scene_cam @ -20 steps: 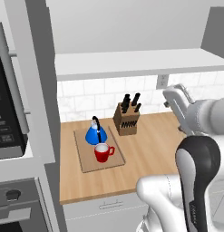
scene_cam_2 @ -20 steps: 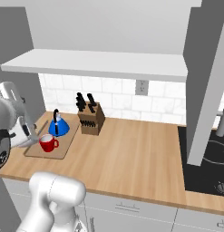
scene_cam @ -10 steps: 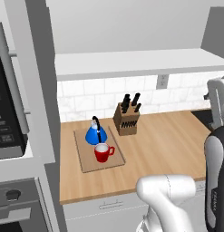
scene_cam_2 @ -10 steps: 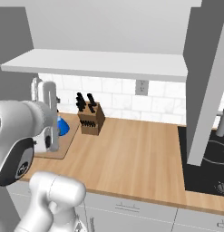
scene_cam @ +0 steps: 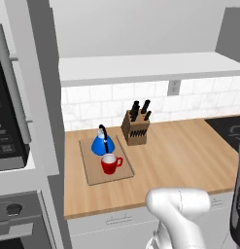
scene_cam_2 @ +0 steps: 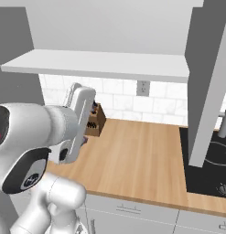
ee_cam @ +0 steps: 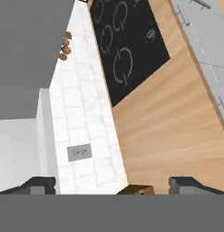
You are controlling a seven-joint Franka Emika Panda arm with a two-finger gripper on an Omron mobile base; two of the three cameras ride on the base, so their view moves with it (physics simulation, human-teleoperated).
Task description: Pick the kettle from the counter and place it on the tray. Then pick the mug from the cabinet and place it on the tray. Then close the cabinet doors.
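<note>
From the left base view we start at the far left, where the tall grey oven column (scene_cam: 24, 146) closes off that end of the tabletop (scene_cam: 189, 155). Just beside it lies the tray (scene_cam: 94, 172), its long edges running from the front lip toward the tiled wall. On the tray stand the kettle (scene_cam: 103, 144) at the back and the mug (scene_cam: 111, 164) in front, near each other. The knife block (scene_cam: 136, 129) sits just off the tray's back right corner, close to the wall. To the right of it we see a broad stretch of bare wood reaching to the black cooktop (scene_cam: 231, 133) at the right edge. Above, the cabinet (scene_cam: 141, 68) hangs over the back strip of the tabletop.

In the hand view our claw (ee_cam: 111, 183) has its two fingertips (ee_cam: 38, 183) standing wide apart with nothing between them, looking along the wall toward the cooktop.
</note>
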